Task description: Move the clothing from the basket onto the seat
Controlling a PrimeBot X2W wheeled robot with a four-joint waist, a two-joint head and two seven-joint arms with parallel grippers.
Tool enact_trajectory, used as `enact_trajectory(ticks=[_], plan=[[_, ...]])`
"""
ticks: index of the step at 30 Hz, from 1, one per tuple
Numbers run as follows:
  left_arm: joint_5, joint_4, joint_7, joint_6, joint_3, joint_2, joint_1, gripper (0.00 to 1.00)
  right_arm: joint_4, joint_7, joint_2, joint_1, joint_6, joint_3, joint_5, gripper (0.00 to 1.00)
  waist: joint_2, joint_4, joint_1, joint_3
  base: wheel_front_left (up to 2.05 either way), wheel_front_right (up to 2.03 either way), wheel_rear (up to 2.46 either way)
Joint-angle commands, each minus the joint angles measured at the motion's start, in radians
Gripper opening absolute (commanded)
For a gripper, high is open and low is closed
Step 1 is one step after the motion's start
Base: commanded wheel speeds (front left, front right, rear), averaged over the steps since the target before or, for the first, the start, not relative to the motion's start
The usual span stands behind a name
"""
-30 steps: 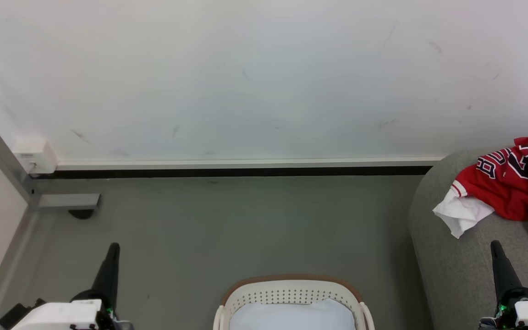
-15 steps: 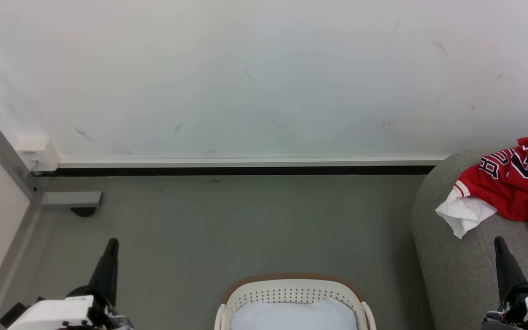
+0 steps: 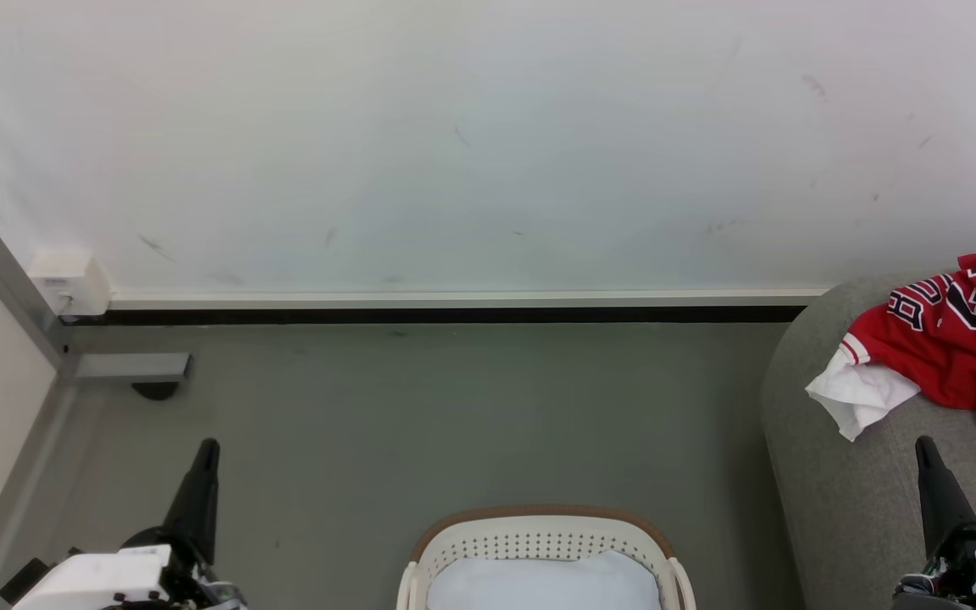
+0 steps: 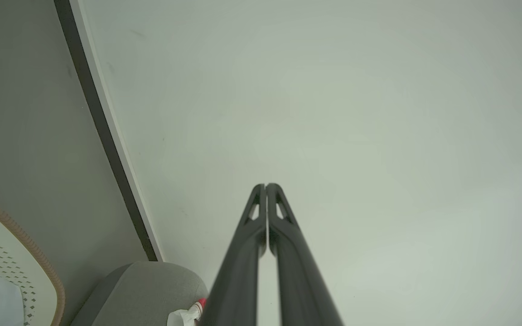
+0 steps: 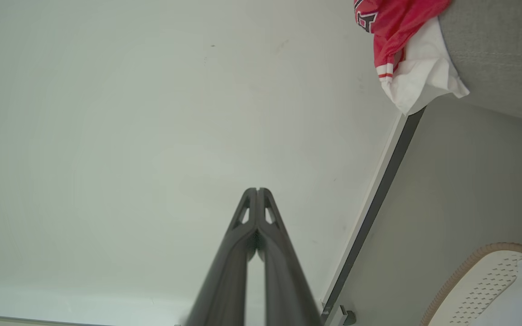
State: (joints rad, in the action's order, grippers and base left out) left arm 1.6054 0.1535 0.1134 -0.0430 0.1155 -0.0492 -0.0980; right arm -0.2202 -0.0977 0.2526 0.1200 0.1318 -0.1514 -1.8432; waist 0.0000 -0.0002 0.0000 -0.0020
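Note:
The clothing [image 3: 954, 347], a red jersey with black-and-white lettering and a white part, lies on the grey seat [image 3: 844, 474] at the right edge, its white part hanging over the rounded arm; it also appears in the right wrist view [image 5: 401, 40]. The white basket [image 3: 543, 542] with a brown rim stands at the bottom centre on the floor and holds a pale blue cloth [image 3: 539, 585]. My left gripper [image 3: 207, 447] is shut and empty at the lower left, its fingertips pressed together [image 4: 265, 186]. My right gripper [image 3: 924, 444] is shut and empty over the seat's front, below the jersey [image 5: 257, 190].
A white wall [image 3: 471, 152] with a dark baseboard runs across the back. A grey metal post with a foot and a white box [image 3: 69, 284] stands at the far left. Grey floor [image 3: 454, 415] lies between the wall and the basket.
The whole picture has shifted slightly, so the camera moved. Both grippers sit a touch higher in the head view than a second ago. The jersey and basket rest as before.

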Motion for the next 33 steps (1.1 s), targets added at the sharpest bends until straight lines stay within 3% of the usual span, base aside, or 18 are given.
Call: enact_trajectory(ticks=[1,33], plan=[[0.013,-0.003,0.003,0.0,0.003,-0.002,-0.009,0.0,0.006,-0.003,0.008,0.006,-0.002,-0.001,-0.008,0.0,0.0,0.0,0.0,0.0,0.0,0.0,0.0],[0.013,-0.005,0.003,0.0,0.003,-0.002,-0.008,0.0,0.022,-0.049,0.051,0.01,-0.002,-0.055,-0.056,0.0,0.0,0.0,0.0,0.001,0.0,0.0,0.0]])
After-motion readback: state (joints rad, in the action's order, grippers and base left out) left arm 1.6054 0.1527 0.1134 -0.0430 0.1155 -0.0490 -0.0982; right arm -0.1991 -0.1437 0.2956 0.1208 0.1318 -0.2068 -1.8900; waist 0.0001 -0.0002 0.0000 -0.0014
